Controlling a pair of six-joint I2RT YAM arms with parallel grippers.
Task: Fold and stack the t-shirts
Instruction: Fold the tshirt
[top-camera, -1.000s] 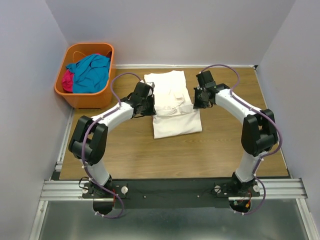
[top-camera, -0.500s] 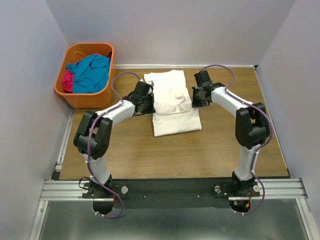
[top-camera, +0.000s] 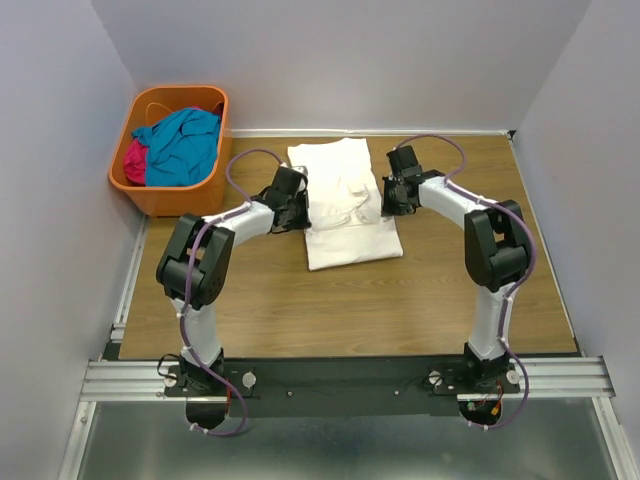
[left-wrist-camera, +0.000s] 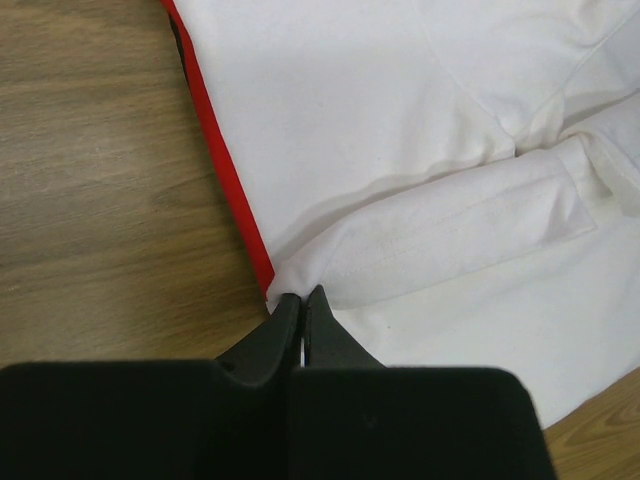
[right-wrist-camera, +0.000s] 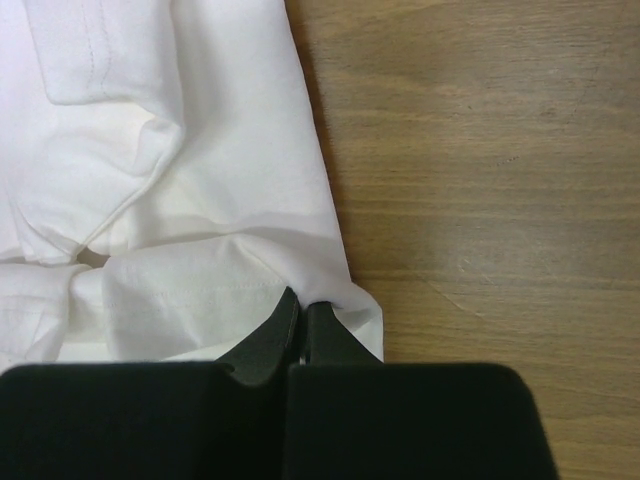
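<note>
While your left tool and right tool each pinch a side edge, the white t-shirt lies lengthways between them.

White tee partly folded flat on table; teal tee, magenta tee bunched in orange basket

Pale lilac walls, wooden table

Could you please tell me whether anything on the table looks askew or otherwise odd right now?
Nothing is spilled or damaged. The white t-shirt lies slightly crooked on the table, rumpled across its middle, where the left pincer and right pincer are each shut on a side edge. A red strip peeks out along one edge.
</note>
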